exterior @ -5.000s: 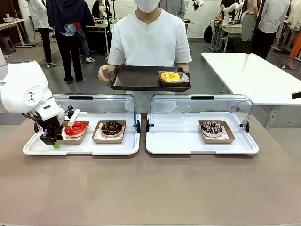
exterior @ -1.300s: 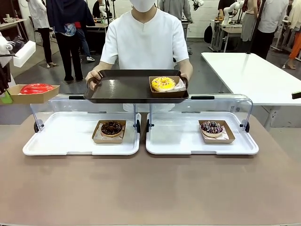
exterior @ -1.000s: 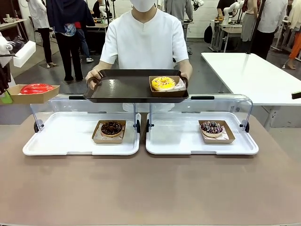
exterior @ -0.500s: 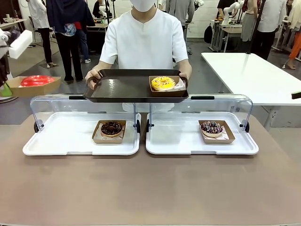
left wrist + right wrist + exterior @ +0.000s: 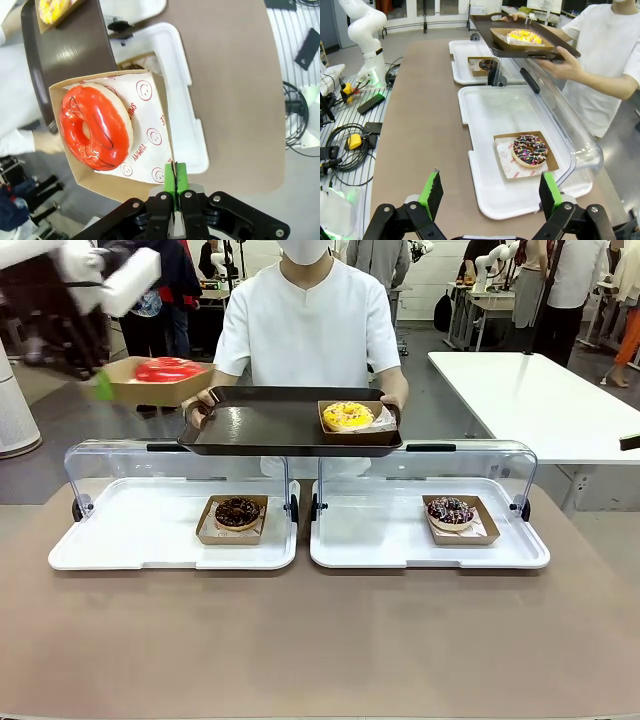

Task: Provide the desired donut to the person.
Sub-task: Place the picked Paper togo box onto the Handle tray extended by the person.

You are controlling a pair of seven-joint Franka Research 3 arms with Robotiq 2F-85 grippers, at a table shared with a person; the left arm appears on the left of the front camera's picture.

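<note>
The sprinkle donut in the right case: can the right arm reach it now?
Probably yes. The right gripper is open and empty, the clear lid is swung back, and the sprinkle donut lies uncovered in its cardboard tray.

Front cam: fixed, robot side, faces 12 o'clock across the table (image 5: 320, 640) at the person (image 5: 310, 330); wide, mid-range. Left wrist cam: looks steeply down, close on the red donut (image 5: 95, 127), dark tray (image 5: 65, 55) at 11 o'clock. Right wrist cam: low, looks along the table. All three share the dark tray and the yellow donut (image 5: 524, 36).
</note>
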